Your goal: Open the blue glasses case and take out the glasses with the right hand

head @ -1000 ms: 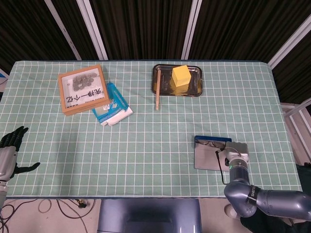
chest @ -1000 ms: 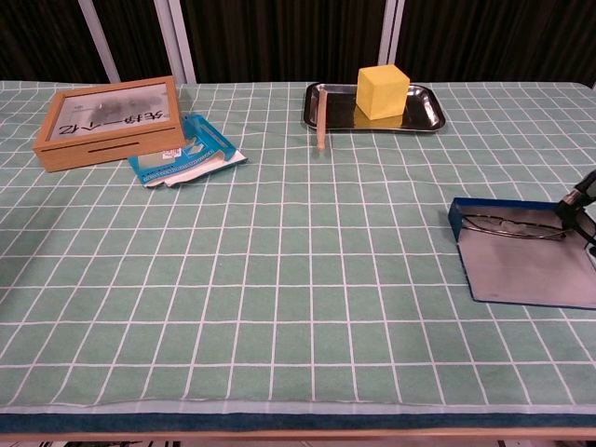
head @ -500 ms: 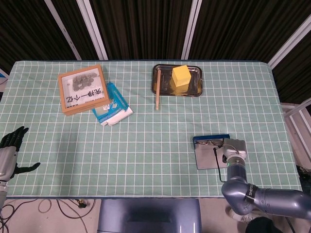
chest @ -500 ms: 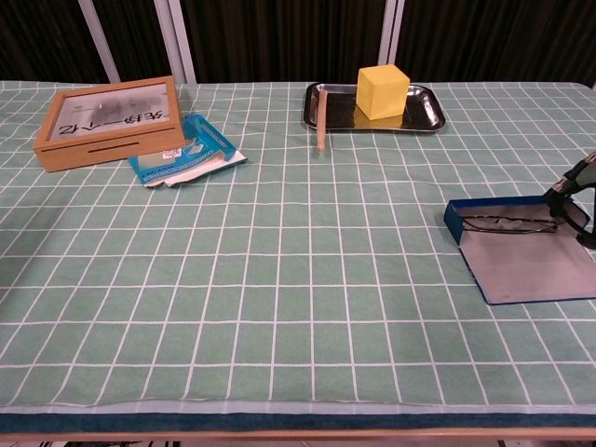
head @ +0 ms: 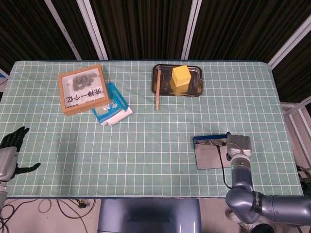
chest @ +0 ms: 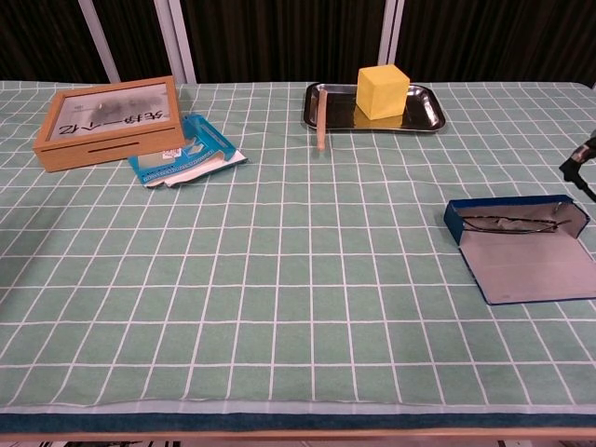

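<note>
case (chest: 521,251) open, lower right | glasses (chest: 507,223) inside | right hand (chest: 579,160) at right edge, finger state cannot tell | next: pinch glasses, lift

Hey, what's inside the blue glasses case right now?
The open blue glasses case holds the glasses along its back wall, above the bare grey lid. Nothing covers them.

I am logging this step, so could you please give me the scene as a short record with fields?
case: blue glasses case lies open, lid flat on the table
glasses: glasses lie inside the case, not yet taken out
right hand: right hand barely in view at the frame edge, apart from the case; its state is unclear
left hand: left hand open, near the table edge
other: yellow block in metal tray
</note>
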Controlling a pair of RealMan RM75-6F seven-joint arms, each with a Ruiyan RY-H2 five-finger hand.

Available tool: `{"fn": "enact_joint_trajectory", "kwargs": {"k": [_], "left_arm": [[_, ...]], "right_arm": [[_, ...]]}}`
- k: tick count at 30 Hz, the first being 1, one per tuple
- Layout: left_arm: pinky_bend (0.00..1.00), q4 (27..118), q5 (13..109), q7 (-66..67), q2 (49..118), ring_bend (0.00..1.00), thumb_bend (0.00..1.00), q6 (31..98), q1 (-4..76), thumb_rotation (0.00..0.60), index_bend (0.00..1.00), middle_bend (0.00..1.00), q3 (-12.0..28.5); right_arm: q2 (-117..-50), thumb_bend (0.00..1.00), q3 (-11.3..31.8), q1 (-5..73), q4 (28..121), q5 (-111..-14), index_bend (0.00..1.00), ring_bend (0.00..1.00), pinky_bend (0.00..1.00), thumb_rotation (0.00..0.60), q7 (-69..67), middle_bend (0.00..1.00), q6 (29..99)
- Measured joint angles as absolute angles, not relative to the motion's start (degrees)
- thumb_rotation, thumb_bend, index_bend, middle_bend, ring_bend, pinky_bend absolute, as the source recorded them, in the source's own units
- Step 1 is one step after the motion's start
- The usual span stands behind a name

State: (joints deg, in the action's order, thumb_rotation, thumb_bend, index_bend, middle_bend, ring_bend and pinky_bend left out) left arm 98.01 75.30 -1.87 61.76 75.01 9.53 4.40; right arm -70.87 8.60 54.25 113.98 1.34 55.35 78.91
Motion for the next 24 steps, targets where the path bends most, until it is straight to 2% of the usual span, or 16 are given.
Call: {"fn": "enact_joint_trajectory", "kwargs": {"k": [4, 8, 16, 24], "left_arm": [[0.0, 98.0, 75.6, -1.7, 61.8, 0.0, 0.03, 75.2, 9.5, 0.6, 0.0, 0.0, 4.3], [0.0, 97.7, 76.1, -1.6, 62.0, 0.0, 0.03, 75.6, 9.5, 0.6, 0.0, 0.0, 4.3], [0.0, 97.1, 76.7, -1.0, 62.5, 0.0, 0.03, 76.1, 9.4, 0.6, 0.0, 0.0, 4.2], [0.0, 96.7, 76.6, -0.5, 63.0, 0.0, 0.03, 76.2, 9.5, 0.6, 0.0, 0.0, 4.3]], "right_arm": [[-70.4, 0.39, 8.4, 53.3, 114.6, -3.8, 0.18, 0.94, 1.0, 0.6, 53.7, 0.86, 80.6], [-70.3, 0.39, 8.5, 51.8, 113.1, -9.0, 0.23, 0.94, 1.0, 0.6, 49.8, 0.87, 79.0], [-70.4, 0.39, 7.6, 49.6, 105.7, -18.3, 0.27, 0.94, 1.0, 0.6, 44.3, 0.87, 67.6], [-73.7, 0.44, 7.4, 49.6, 98.8, -18.1, 0.33, 0.94, 1.0, 0.6, 41.8, 0.87, 61.2]]}}
